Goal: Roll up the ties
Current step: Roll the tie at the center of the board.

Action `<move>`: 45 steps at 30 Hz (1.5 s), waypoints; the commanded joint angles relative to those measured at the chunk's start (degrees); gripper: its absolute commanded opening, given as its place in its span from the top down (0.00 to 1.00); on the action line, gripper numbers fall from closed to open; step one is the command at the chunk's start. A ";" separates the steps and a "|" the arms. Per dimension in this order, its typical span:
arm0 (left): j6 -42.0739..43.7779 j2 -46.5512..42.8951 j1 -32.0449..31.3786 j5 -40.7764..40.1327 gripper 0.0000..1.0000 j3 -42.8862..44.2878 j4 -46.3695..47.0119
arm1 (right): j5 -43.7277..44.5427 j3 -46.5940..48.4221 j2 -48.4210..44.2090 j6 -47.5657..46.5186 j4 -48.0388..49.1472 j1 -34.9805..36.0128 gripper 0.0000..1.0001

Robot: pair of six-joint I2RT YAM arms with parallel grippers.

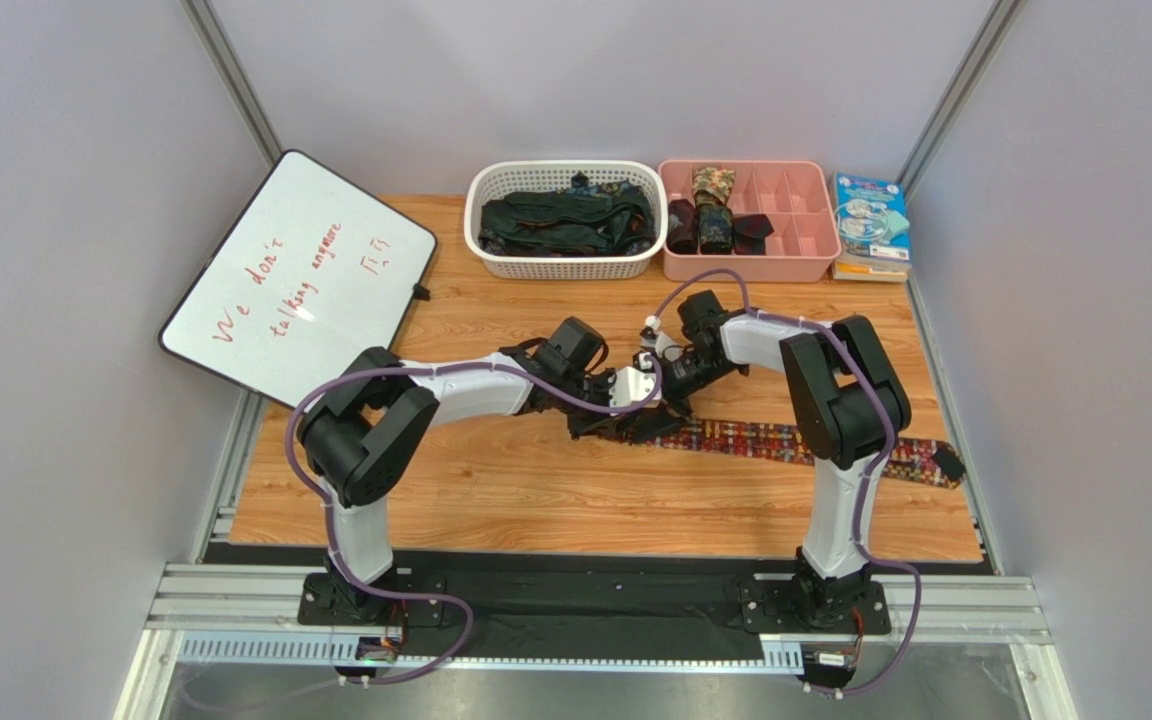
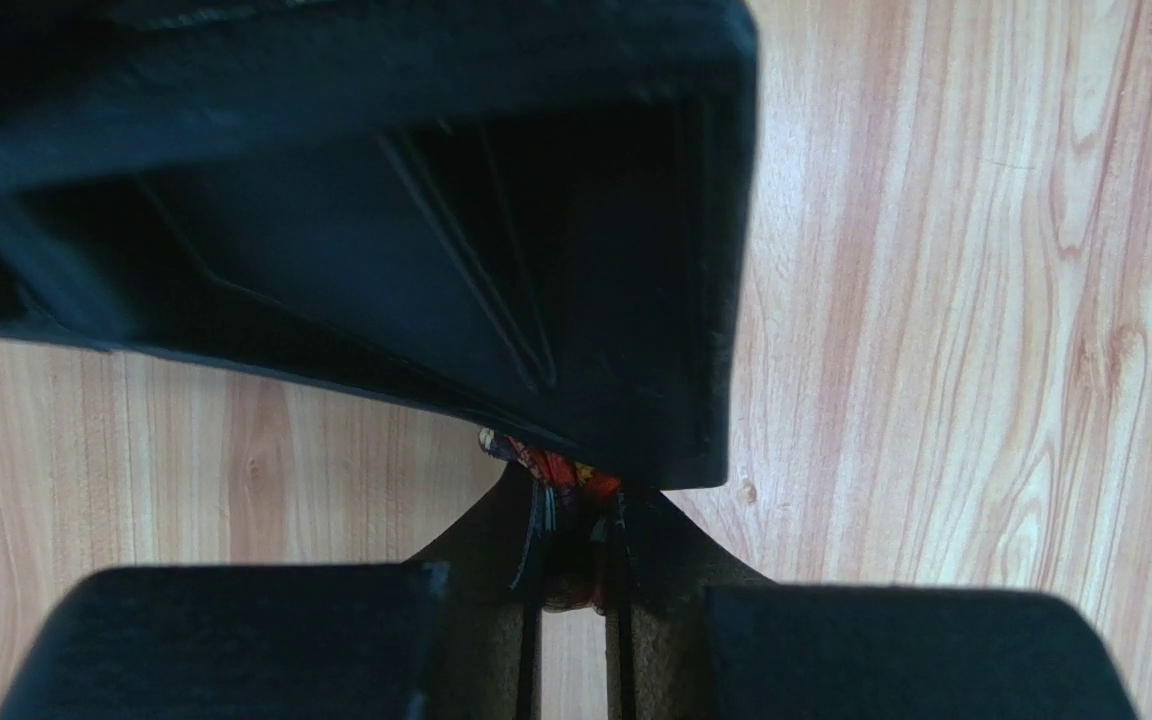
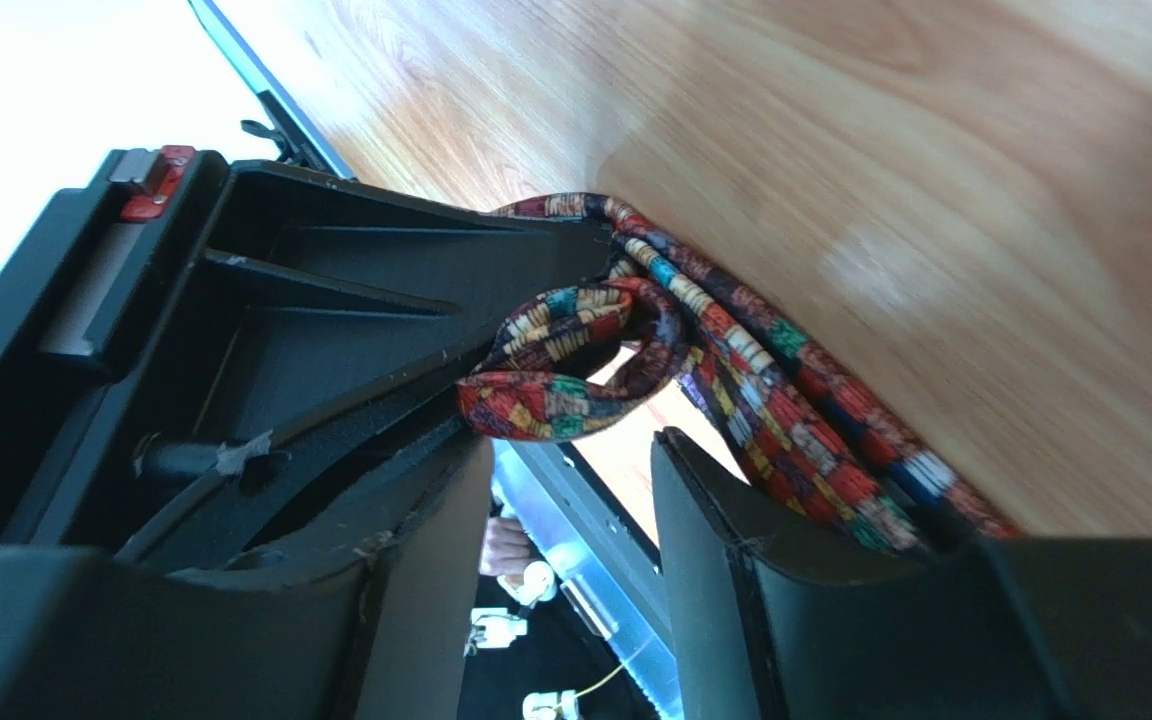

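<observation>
Where the two arms meet at mid-table, the left gripper (image 1: 615, 402) and right gripper (image 1: 660, 368) sit nose to nose over the near end of the patterned tie (image 1: 732, 438). The tie lies flat on the wooden table (image 1: 537, 495), running from the grippers out to the right and passing under the right arm, with its far end near the table's right edge. In the left wrist view the left gripper's fingers (image 2: 485, 600) stand nearly together, with a scrap of red-orange fabric pinched between the tips, so they are clamped on the tie's end. The right gripper's black body fills the upper part of that view. In the right wrist view the right gripper's fingers (image 3: 748, 600) stand apart with clear daylight between them, so nothing is gripped. A small loose loop of the tie, red, yellow and green, sits just ahead of the gap, and the rest of the fabric trails off along the right finger. The loop is slack, not a tight coil. At the back of the table, a white basket (image 1: 567, 264) holds a heap of dark ties (image 1: 560, 222). Beside it a pink tray (image 1: 778, 270) has rolled ties (image 1: 702, 218) in its left compartments, one of them camouflage. A whiteboard (image 1: 297, 278) with red writing leans at back left, and books (image 1: 872, 225) are stacked at back right.
</observation>
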 commanded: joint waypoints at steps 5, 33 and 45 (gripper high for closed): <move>0.55 1.30 -0.03 -1.97 0.90 -0.40 -4.07 | 2.23 0.80 0.13 3.51 5.55 0.17 0.59; 0.46 -1.51 3.31 4.34 0.45 -1.37 -3.02 | 7.24 0.54 3.47 -0.71 0.71 -3.27 1.00; -1.38 -4.50 4.11 11.12 0.21 -5.59 10.16 | 8.47 1.51 7.33 -2.91 -1.75 -4.15 1.00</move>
